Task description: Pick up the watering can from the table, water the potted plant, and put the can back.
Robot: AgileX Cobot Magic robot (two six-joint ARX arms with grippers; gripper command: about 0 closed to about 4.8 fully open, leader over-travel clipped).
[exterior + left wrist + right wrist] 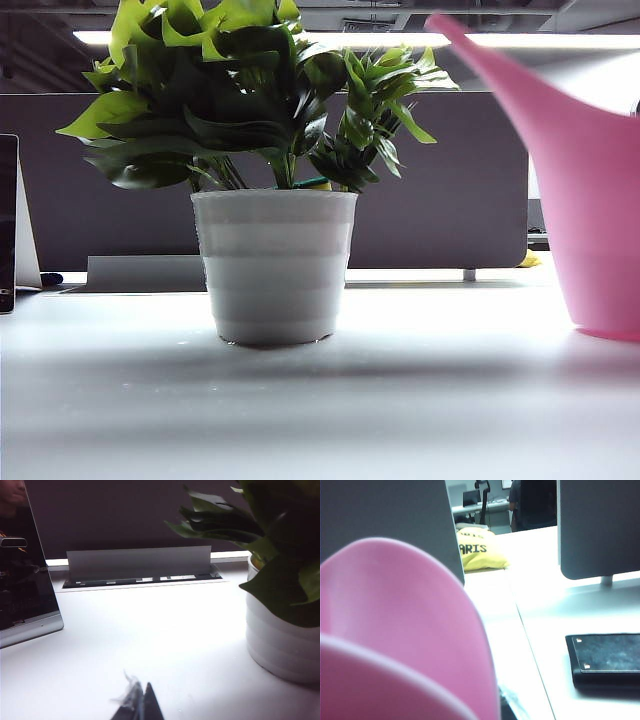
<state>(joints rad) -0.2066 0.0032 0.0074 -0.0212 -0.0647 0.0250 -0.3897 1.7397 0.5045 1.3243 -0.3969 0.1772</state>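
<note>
The potted plant (250, 90) stands mid-table in its white ribbed pot (275, 265); the same pot (280, 640) also shows in the left wrist view. The pink watering can (595, 200) is upright at the right edge of the exterior view, base at table level, spout rising toward the plant. Neither arm shows in that view. My left gripper (141, 700) is shut and empty, low over the table (150, 640), apart from the pot. The can (405, 630) fills about the left half of the right wrist view. My right gripper (490, 712) holds it, with one dark finger (506, 709) showing against its side.
A dark partition panel (440, 200) runs behind the table. A dark screen (25, 580) leans at the left, and a grey cable-slot flap (137, 562) sits at the back edge. Right of the can lie a black pad (605, 657) and a yellow bag (477, 550).
</note>
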